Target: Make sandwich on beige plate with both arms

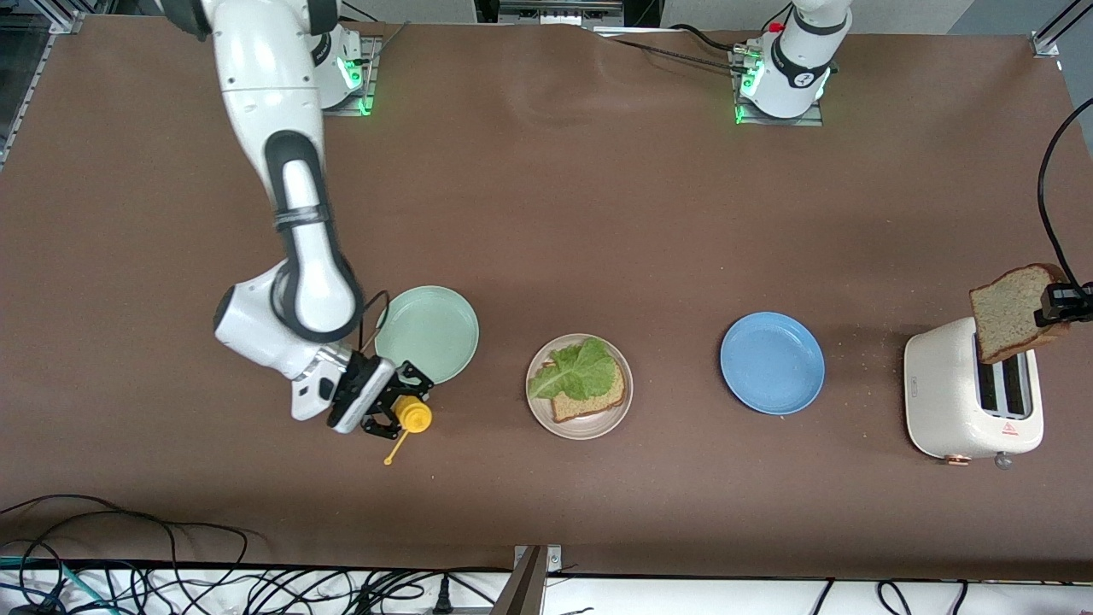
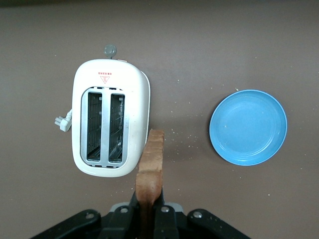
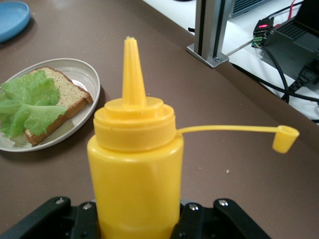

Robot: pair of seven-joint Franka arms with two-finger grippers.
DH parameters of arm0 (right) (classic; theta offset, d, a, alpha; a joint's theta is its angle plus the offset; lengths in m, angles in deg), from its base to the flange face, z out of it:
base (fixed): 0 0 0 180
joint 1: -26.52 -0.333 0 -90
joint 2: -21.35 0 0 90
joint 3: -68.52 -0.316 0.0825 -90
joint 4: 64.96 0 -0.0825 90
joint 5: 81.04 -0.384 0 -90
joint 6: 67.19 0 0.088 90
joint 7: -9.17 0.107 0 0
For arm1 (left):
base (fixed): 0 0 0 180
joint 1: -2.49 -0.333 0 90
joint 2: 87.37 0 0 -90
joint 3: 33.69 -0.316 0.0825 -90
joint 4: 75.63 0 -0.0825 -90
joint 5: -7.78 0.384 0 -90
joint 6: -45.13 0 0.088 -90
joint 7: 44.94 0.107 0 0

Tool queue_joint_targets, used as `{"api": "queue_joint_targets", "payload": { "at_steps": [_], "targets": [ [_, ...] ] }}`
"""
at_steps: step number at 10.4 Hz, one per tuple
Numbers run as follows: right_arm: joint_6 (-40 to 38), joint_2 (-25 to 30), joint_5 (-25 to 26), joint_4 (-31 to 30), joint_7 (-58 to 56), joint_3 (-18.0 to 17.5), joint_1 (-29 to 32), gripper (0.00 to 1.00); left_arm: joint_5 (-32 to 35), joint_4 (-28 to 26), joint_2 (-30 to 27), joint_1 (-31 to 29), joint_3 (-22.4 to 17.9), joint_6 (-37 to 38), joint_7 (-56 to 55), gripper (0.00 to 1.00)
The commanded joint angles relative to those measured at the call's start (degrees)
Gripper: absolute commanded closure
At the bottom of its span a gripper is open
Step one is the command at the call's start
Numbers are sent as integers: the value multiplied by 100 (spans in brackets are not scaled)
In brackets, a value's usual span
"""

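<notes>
One brown wholegrain bread slice (image 1: 1014, 313) hangs pinched in our left gripper (image 1: 1059, 305) over the white toaster (image 1: 969, 401), bound for the lettuce-topped slice (image 1: 581, 384) on the round beige plate (image 1: 598, 427); our right gripper (image 1: 391, 408) clamps a yellow mustard bottle (image 3: 134, 179).

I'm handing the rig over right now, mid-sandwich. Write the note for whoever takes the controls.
Left tool: shut on a brown wholegrain bread slice, held in the air above the white two-slot toaster.
Right tool: shut on a yellow plastic squeeze bottle, cap off its nozzle, hanging by its strap, beside the round mint-green plate.
Round beige plate: holds one brown bread slice with a ruffled green lettuce leaf on top.
Round blue plate: nothing on it.
Done: base slice and lettuce.
Left: place the held slice on the lettuce.
</notes>
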State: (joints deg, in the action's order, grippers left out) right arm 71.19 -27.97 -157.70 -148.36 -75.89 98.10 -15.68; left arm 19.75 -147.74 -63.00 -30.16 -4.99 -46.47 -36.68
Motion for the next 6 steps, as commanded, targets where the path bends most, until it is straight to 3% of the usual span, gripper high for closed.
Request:
{"api": "queue_joint_targets", "payload": {
  "at_steps": [1,3,6],
  "targets": [
    [75,54,1488,-19,1178,853,-882,100,-125,-119,-152,-32,4,55,-35,100],
    [66,54,2966,-28,2051,1162,-1385,100,-125,-119,-152,-32,4,55,-44,100],
    [57,45,5145,-28,2318,1373,-1885,100,-125,-119,-152,-32,4,55,-53,100]
  ]
}}
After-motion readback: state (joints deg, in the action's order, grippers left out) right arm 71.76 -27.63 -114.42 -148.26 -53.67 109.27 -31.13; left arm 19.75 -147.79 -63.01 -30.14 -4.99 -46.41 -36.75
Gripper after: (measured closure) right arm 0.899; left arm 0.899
